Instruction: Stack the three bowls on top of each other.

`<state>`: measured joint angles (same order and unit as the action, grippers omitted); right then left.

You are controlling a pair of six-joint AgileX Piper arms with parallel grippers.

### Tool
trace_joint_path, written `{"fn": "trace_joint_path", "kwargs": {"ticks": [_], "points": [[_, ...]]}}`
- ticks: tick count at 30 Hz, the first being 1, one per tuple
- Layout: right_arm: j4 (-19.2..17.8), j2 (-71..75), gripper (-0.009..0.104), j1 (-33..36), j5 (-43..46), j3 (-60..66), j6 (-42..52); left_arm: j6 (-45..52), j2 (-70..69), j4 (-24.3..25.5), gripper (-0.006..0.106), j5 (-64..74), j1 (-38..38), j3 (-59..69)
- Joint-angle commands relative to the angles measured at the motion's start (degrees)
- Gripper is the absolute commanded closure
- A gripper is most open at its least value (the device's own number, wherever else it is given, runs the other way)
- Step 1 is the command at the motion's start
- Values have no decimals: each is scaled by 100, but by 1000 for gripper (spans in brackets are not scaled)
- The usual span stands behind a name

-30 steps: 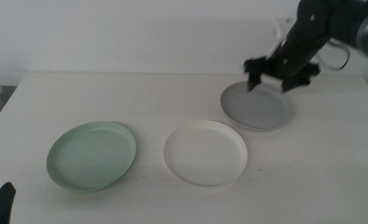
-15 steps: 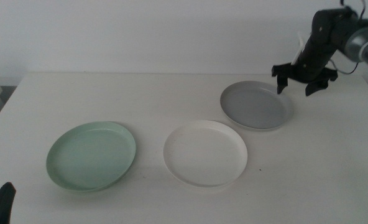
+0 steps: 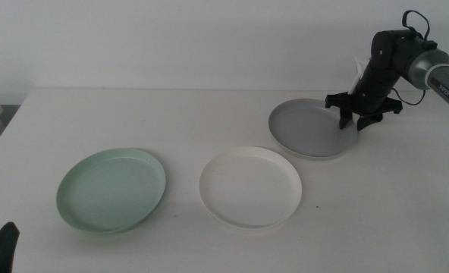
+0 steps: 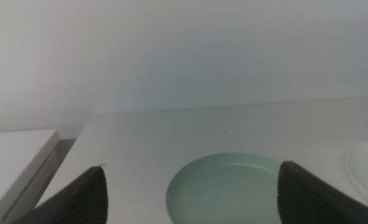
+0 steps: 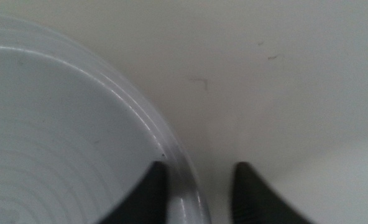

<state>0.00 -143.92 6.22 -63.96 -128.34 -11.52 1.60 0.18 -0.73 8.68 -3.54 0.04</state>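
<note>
Right pincer (image 3: 359, 115) straddles the grey bowl's (image 3: 309, 129) right rim, jaws parted, seemingly not yet clamped. White bowl (image 3: 249, 186) and mint bowl (image 3: 111, 189) lie apart on the table (image 3: 209, 114). Left pincer (image 4: 190, 193) waits spread wide.

No legible text (bowls unmarked)

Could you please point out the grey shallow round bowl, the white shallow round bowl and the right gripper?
grey shallow round bowl (image 3: 309, 129), middle view, bowl's floor.
white shallow round bowl (image 3: 249, 186), middle view, bowl's floor.
right gripper (image 3: 359, 119), middle view, between fingertips.
</note>
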Motion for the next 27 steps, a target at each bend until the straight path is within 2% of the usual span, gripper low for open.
{"fn": "trace_joint_path", "kwargs": {"ticks": [1,5,11,13,16,17,19,24,27], "points": [[-88,-38,73,-37,-31,-28,64,-14,-18,-11,7,-78,8,-4],[-73,-38,96,-44,97,-28,64,-14,-18,-11,7,-78,8,-4],[0,96,98,-44,9,-215,112,-1,-18,-11,7,-78,8,-4],[238,396,98,-49,27,-217,314,-1,-18,-11,7,-78,8,-4],[819,982,98,-32,53,-63,617,-1,-18,-11,7,-78,8,-4],[950,1221,98,45,98,168,779,-1,-18,-11,7,-78,8,-4],[950,1725,98,249,353,850,816,-1,-18,-11,7,-78,8,-4],[974,3204,98,906,1759,3127,588,-13,-18,-11,7,-78,8,-4],[974,3785,98,1250,2348,4074,515,-13,-18,-11,7,-78,8,-4]]}}
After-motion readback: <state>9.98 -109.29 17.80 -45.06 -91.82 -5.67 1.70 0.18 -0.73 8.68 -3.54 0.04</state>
